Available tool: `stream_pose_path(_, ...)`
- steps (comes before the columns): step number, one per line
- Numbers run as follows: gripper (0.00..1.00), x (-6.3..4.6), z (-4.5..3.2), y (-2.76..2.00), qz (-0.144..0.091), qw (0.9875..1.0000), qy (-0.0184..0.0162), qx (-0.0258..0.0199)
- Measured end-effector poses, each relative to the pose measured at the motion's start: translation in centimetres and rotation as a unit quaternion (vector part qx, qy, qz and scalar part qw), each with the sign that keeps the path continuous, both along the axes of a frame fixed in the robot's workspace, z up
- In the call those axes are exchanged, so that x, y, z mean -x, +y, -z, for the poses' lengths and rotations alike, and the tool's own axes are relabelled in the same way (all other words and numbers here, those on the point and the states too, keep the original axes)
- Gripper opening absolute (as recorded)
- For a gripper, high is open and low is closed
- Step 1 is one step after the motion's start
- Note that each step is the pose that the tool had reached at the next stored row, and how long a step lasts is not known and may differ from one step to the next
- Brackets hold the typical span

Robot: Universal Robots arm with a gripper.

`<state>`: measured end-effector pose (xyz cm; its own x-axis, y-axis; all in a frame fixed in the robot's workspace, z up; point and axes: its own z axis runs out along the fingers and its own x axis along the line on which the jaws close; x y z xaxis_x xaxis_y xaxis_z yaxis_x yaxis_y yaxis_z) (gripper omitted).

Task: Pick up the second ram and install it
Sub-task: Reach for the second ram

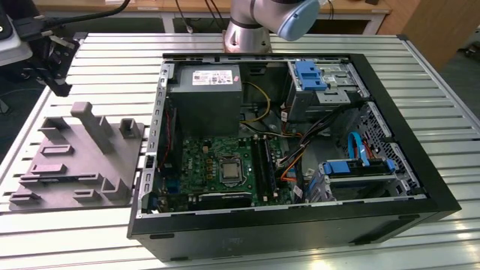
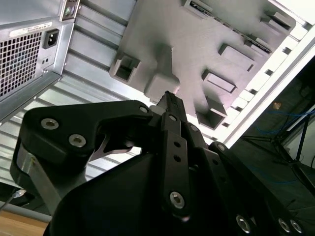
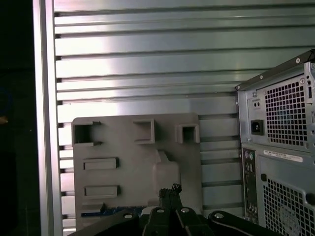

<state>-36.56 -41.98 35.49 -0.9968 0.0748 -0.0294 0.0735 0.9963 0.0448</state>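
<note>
Lying in the near-left part of the grey tray [image 1: 86, 163] on the bench [image 1: 105, 62] at the exterior view's left, the second ram [image 1: 58, 179] shows as a dark blue strip, the claw [image 3: 170, 190] hangs over that tray clenched on nothing, and the open computer case [image 1: 285, 236] to the right holds a motherboard [image 1: 217, 163], power supply [image 1: 204, 98] and drive cages [image 1: 324, 84].

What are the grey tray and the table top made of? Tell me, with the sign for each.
Grey tray: likely matte moulded plastic; dull, even grey, rounded posts. Table top: seemingly bare aluminium slats; bright streaky sheen, parallel grooves.
</note>
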Motion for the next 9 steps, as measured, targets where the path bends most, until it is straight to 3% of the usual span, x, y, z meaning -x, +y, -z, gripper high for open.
stream_pose_path(9,0.1,1.6,0.37,-0.88,0.0,1.0,-0.0001,0.0)
